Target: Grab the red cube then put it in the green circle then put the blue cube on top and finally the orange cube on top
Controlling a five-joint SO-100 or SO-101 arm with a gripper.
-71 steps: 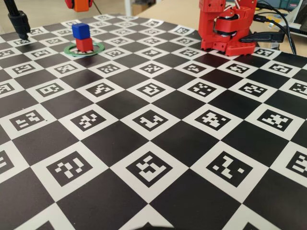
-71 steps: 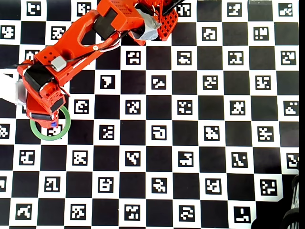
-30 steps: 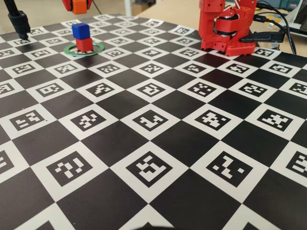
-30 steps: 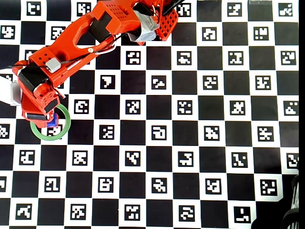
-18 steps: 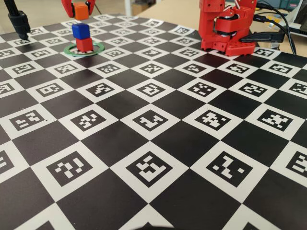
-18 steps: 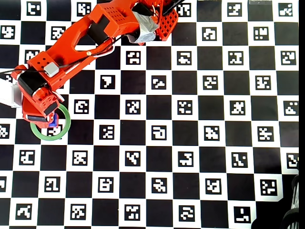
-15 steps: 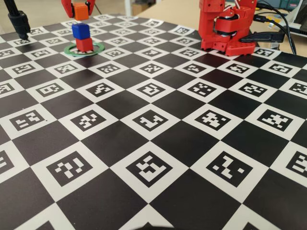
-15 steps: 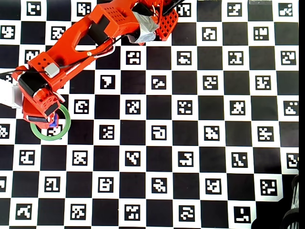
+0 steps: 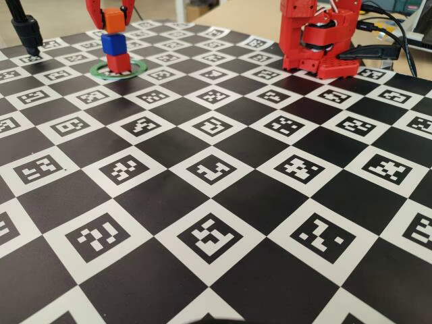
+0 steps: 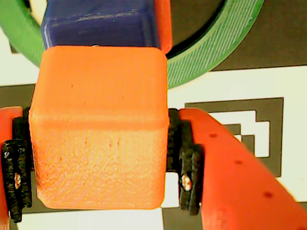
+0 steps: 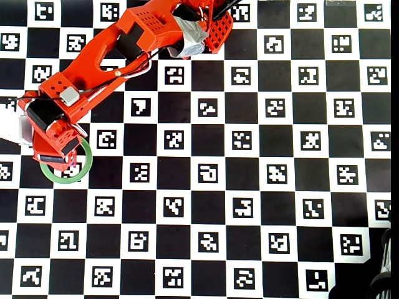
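- Your gripper (image 10: 98, 160) is clamped on the orange cube (image 10: 98, 127), its black pads (image 10: 188, 163) pressed against the two side faces; the wrist view cuts off both fingers at the frame edges.
- In the fixed view the orange cube (image 9: 114, 20) sits directly above the blue cube (image 9: 114, 43); you cannot tell whether the two touch.
- The blue cube stands on the red cube (image 9: 119, 62), which rests inside the green circle (image 9: 138, 69).
- In the wrist view only a thin red sliver (image 10: 163, 24) shows beside the blue cube (image 10: 98, 23), and the green circle (image 10: 211, 45) is cut off at the top.
- In the overhead view your arm (image 11: 93, 62) hides the whole stack; only part of the green circle (image 11: 65, 179) shows on the checkered board (image 11: 249, 187).
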